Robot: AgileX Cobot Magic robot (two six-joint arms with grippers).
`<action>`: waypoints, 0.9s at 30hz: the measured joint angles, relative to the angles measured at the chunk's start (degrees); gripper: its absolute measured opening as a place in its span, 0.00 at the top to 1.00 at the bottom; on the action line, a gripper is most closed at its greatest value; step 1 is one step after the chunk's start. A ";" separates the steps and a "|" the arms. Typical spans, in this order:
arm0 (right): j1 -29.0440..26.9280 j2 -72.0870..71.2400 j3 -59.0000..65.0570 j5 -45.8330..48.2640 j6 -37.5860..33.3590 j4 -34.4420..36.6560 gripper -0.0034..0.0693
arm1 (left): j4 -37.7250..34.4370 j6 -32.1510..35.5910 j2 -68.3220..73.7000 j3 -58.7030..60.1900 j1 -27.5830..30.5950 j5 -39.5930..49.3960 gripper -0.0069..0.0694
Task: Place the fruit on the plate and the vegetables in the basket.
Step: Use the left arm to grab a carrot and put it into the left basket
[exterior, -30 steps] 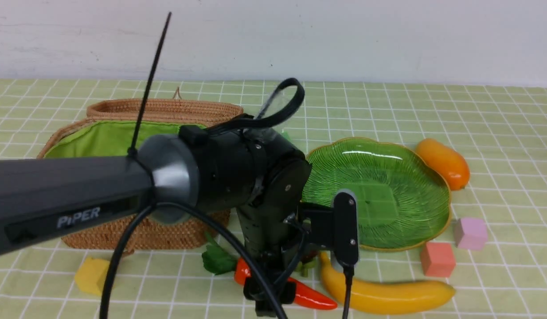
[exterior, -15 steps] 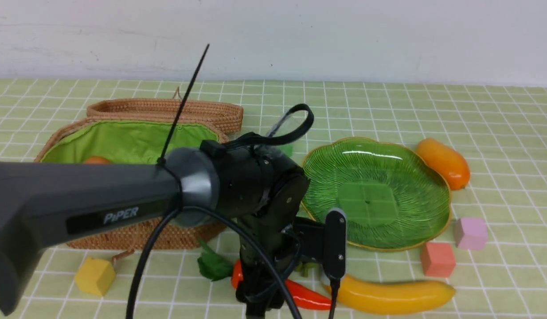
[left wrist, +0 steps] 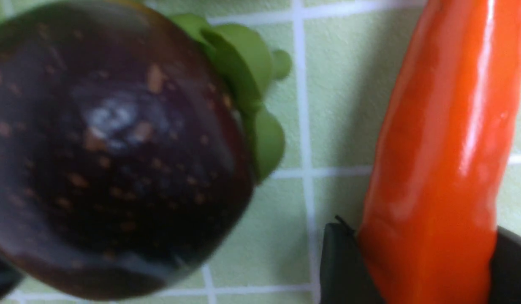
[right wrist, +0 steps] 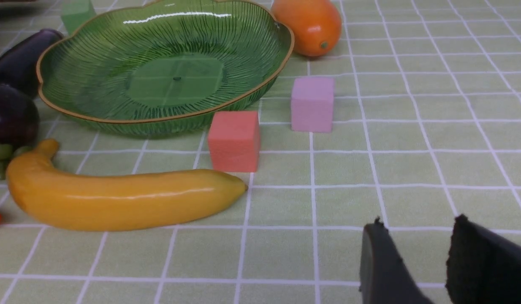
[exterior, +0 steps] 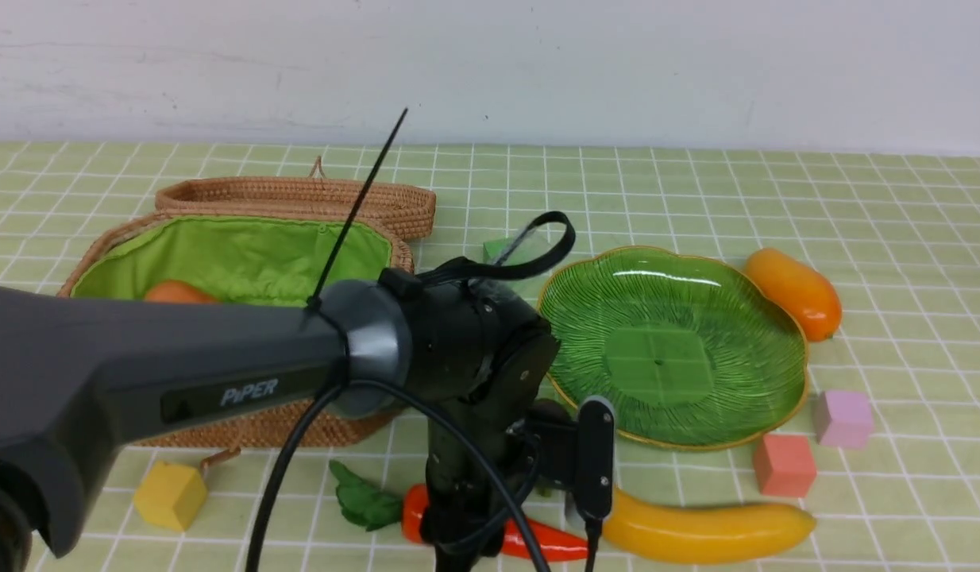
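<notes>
My left gripper (left wrist: 416, 240) is down at the table's front edge (exterior: 474, 548), its jaws closed against both sides of the red chili pepper (left wrist: 438, 139), whose green leaves (exterior: 363, 500) point left. The round dark purple mangosteen (left wrist: 112, 160) lies right beside the chili. The yellow banana (exterior: 704, 528) lies in front of the green plate (exterior: 673, 349), which holds nothing. The orange mango (exterior: 792, 290) lies right of the plate. The potato (exterior: 176, 292) sits in the open basket (exterior: 236, 262). The eggplant (right wrist: 24, 59) lies left of the plate. My right gripper (right wrist: 416, 223) is open and empty, low over the cloth.
Small cubes lie around: yellow (exterior: 168, 492) in front of the basket, red (exterior: 784, 465) and pink (exterior: 843, 417) in front of the plate's right side, green (exterior: 498, 248) left of the plate's back edge. The basket lid (exterior: 299, 199) lies open behind it. My left arm hides the middle.
My left arm has dropped lower and drawn back toward me. The chili and its leaves have shifted a little to the left with the gripper. The potato in the basket has come into view.
</notes>
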 joint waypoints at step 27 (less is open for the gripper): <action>0.00 0.00 0.00 0.00 0.00 0.00 0.62 | 5.04 -27.60 -25.49 -7.64 14.66 8.94 0.43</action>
